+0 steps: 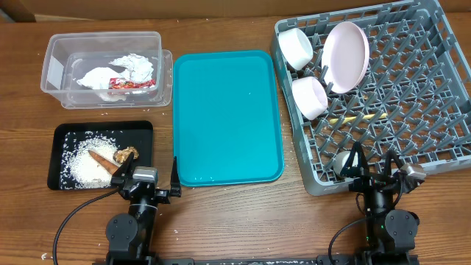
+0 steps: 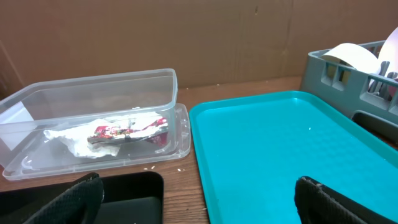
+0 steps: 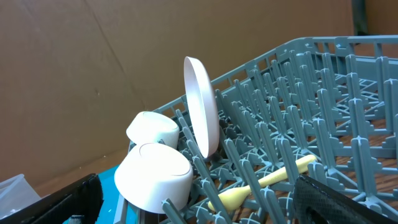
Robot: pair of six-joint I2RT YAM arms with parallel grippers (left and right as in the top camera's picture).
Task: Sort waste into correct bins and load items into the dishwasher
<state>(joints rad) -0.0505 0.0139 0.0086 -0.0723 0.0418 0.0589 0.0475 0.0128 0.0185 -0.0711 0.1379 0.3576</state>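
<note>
While the left gripper [image 1: 146,175] gapes wide beside the black tray [image 1: 103,126], right gripper [image 1: 375,163] equally wide at the dish rack [image 1: 312,179] edge, small cup [image 1: 339,163] half hidden behind its finger, yellow spoon [image 1: 352,118] partly buried among pegs.

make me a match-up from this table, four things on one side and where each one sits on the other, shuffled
Things
1. red snack wrapper
2. white rice grains
3. pale yellow spoon
4. large round plate

Places
A. standing on edge between the pegs of the grey rack
B. in the clear tub, beside the napkins
C. lying flat, low among the rack's pegs
D. scattered in the black tray

Pairs: 1-B, 2-D, 3-C, 4-A
</note>
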